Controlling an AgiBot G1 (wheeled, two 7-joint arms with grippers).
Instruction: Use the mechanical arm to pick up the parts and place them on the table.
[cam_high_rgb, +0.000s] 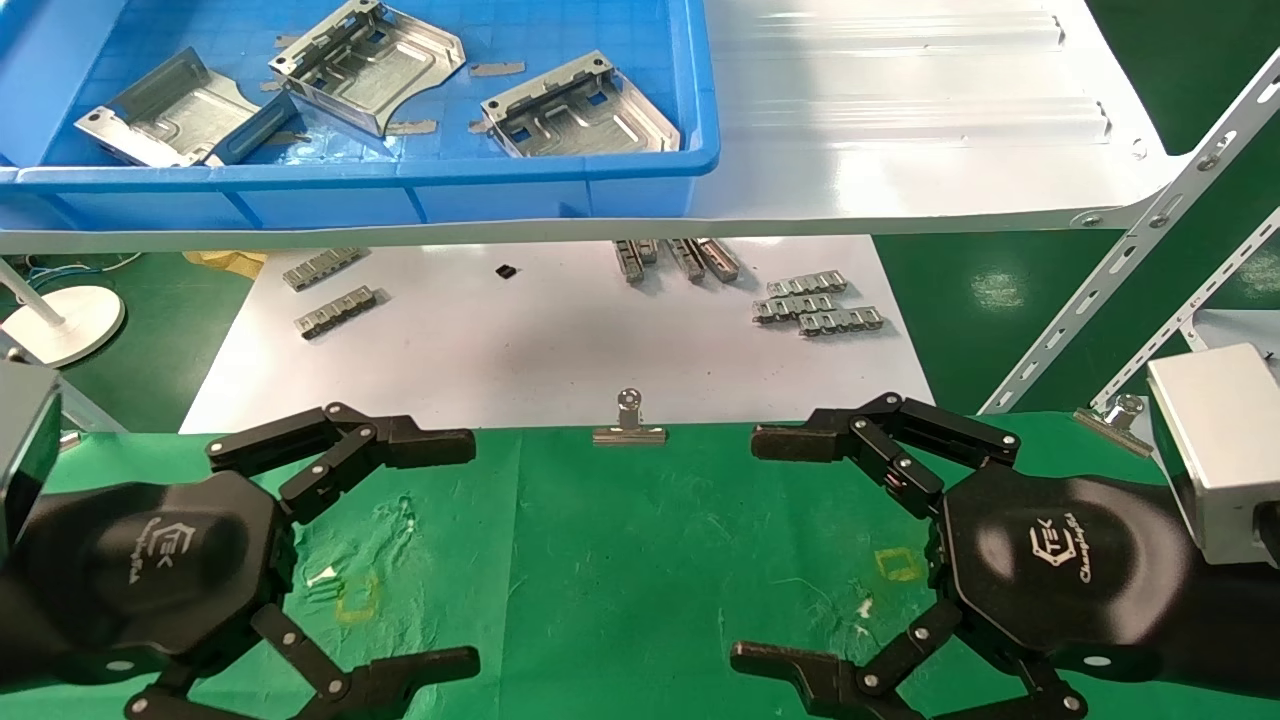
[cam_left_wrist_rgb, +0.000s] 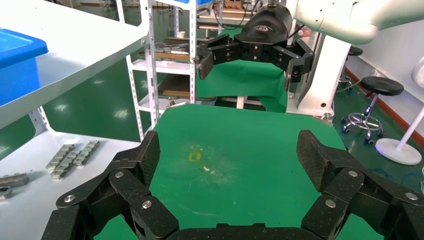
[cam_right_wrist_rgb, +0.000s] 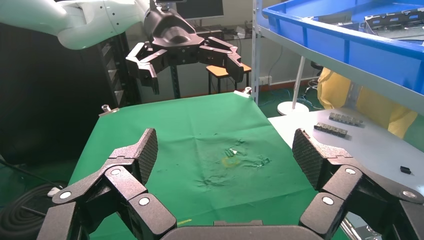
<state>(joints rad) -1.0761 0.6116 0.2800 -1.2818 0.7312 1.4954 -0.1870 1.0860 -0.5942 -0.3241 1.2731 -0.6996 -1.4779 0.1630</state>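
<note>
Three silver-grey parts (cam_high_rgb: 170, 115), (cam_high_rgb: 375, 60), (cam_high_rgb: 580, 110) lie in a blue bin (cam_high_rgb: 400, 175) on the white shelf, far from both arms. The table (cam_high_rgb: 620, 560) is green cloth with two small yellow squares (cam_high_rgb: 357, 597), (cam_high_rgb: 897, 565); no part lies on it. My left gripper (cam_high_rgb: 472, 552) hovers over the cloth's left side, open and holding nothing (cam_left_wrist_rgb: 231, 155). My right gripper (cam_high_rgb: 745, 548) mirrors it on the right, also open with nothing in it (cam_right_wrist_rgb: 226, 150). The two face each other. A part (cam_right_wrist_rgb: 395, 20) shows in the bin in the right wrist view.
The white shelf (cam_high_rgb: 900, 120) overhangs a white board with grey link strips (cam_high_rgb: 335, 310), (cam_high_rgb: 820, 305). A binder clip (cam_high_rgb: 628, 425) grips the cloth's far edge. Slanted shelf struts (cam_high_rgb: 1130, 270) stand at the right. A white round base (cam_high_rgb: 60, 320) sits at far left.
</note>
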